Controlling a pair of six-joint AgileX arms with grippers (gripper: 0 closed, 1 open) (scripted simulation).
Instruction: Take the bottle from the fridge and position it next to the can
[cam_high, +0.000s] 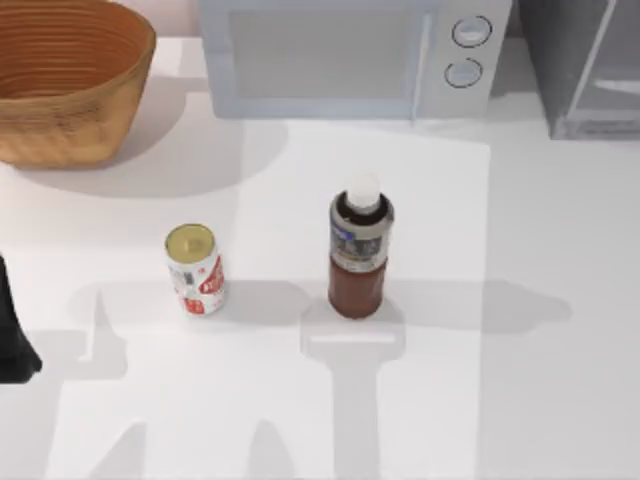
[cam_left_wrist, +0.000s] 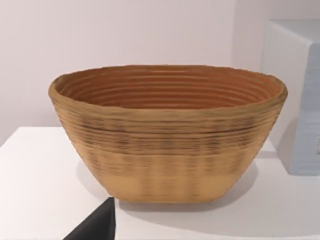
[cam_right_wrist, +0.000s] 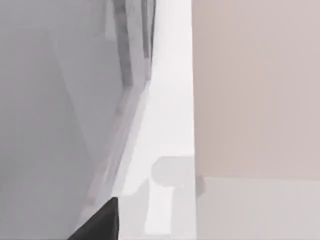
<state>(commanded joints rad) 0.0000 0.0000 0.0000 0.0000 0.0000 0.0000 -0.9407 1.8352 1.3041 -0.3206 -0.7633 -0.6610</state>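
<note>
Nearest the camera's edge of the white surface (cam_high: 520, 400), at the top view's far left, a dark part of my left arm (cam_high: 15, 335) pokes in; its end effector's fingers cannot be made out, so whether they are apart or together I cannot tell. Toward the middle, the can (cam_high: 195, 269) stands upright, gold top up, and the bottle (cam_high: 360, 255) stands upright to its right, near it but not touching, free of any grasp. Farther back at the left sits a woven basket (cam_high: 70, 75), which the left wrist view faces side-on (cam_left_wrist: 167, 135). Behind the bottle is a light grey microwave (cam_high: 350, 55) with two round knobs. At the far right corner stands the fridge (cam_high: 590, 65), whose grey wall appears close in the right wrist view (cam_right_wrist: 55, 110); the right end effector's state I likewise cannot tell.
</note>
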